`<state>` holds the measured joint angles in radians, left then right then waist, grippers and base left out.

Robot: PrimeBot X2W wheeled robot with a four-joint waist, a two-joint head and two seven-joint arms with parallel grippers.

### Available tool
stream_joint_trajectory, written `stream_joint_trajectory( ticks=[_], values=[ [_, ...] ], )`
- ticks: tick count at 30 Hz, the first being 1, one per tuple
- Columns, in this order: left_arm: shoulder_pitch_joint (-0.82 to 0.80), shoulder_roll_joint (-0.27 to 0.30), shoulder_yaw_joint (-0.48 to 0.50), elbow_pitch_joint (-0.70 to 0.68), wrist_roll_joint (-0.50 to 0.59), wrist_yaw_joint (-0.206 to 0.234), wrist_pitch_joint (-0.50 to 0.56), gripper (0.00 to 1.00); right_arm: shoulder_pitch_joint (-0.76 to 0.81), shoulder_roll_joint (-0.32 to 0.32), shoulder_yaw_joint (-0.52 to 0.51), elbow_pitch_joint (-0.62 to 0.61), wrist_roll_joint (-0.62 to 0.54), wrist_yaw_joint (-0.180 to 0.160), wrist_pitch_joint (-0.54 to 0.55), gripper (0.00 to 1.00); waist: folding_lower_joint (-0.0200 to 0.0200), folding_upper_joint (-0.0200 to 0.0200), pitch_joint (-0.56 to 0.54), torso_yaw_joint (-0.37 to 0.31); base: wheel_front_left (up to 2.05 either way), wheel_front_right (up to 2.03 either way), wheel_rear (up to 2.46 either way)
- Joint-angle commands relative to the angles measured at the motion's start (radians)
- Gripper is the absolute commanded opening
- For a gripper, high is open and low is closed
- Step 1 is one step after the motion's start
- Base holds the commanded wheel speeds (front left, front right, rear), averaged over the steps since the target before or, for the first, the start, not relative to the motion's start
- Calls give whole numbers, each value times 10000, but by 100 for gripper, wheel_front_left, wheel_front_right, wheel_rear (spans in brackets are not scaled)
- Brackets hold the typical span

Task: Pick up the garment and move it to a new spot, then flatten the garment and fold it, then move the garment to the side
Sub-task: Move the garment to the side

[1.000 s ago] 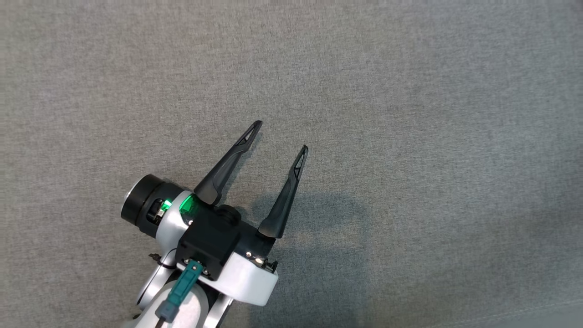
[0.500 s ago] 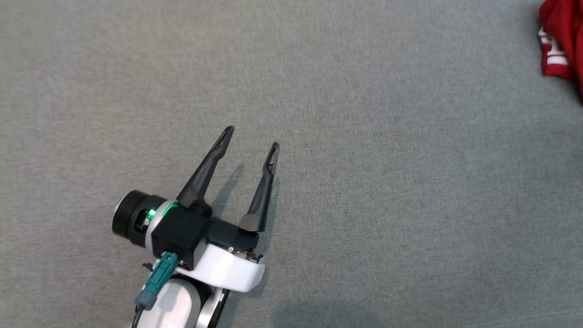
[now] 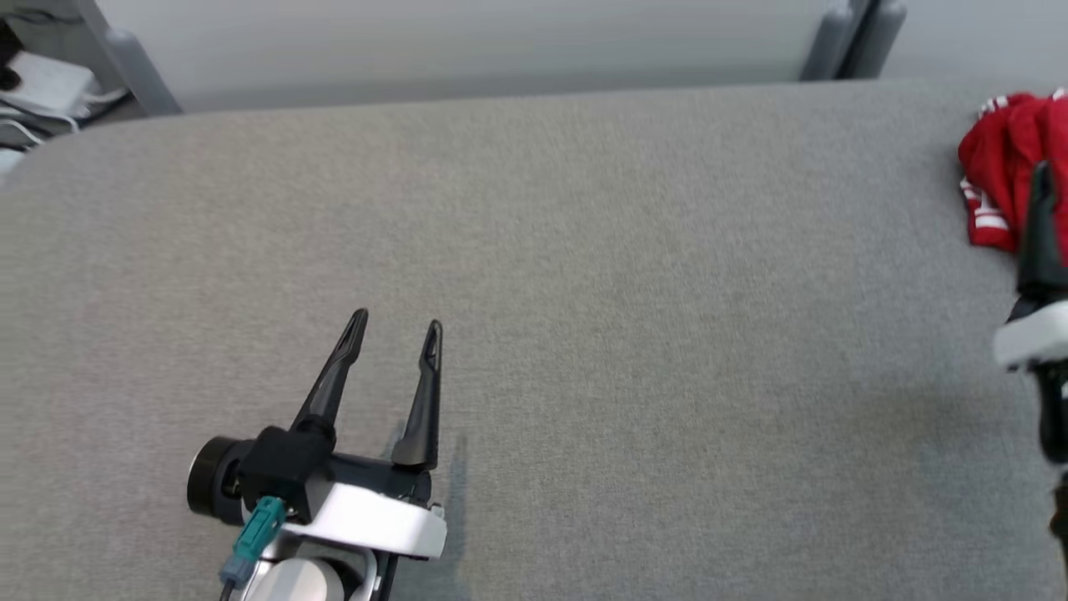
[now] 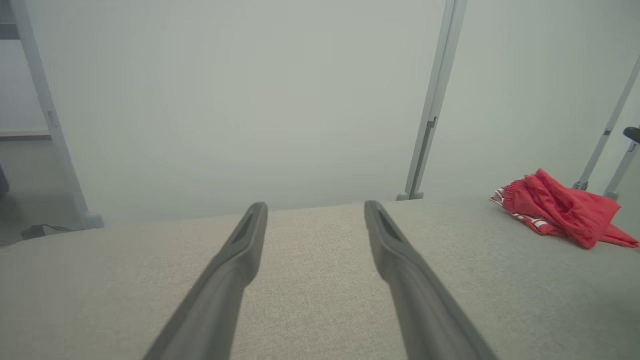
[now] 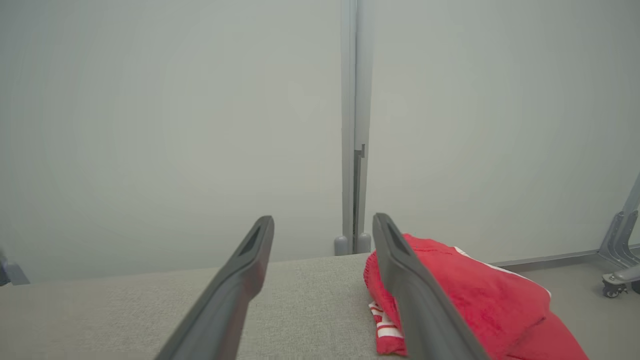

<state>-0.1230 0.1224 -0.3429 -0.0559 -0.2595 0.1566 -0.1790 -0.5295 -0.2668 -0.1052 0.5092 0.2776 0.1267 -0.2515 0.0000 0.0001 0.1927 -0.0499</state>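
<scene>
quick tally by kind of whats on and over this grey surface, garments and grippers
red garment: 1
grippers: 2 (left gripper, right gripper)
grey fabric surface: 1
total: 4

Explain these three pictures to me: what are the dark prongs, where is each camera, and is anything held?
This is a two-armed robot. The dark prongs are its gripper fingers. The head view looks down on a grey fabric-covered surface; the left gripper sits lower left, open and empty. The other two pictures come from wrist cameras looking along each gripper's fingers. The right gripper, also open, points toward a crumpled red garment with white stripes near the surface's far right corner. Nothing is held.
</scene>
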Motion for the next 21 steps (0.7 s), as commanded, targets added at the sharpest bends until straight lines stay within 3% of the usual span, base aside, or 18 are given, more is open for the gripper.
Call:
stream_joint_trajectory(
  ticks=[1, 11, 21],
  values=[
    [-79, 84, 395, -172, -147, 89, -114, 100, 316, -76, 278, -497, -95, 40, -103, 100, 0, -1, -493, 303, 0, 0, 0],
    [487, 45, 671, 748, -482, -84, -695, 100, 2642, 400, 1117, -2873, -59, 40, -103, 100, 0, -1, -1561, 749, 0, 0, 0],
    [970, -65, 893, 915, -192, -577, -822, 100, 4765, 1165, 1076, -4413, -194, 40, -103, 100, 0, -1, -2204, 1176, 0, 0, 0]
  ],
)
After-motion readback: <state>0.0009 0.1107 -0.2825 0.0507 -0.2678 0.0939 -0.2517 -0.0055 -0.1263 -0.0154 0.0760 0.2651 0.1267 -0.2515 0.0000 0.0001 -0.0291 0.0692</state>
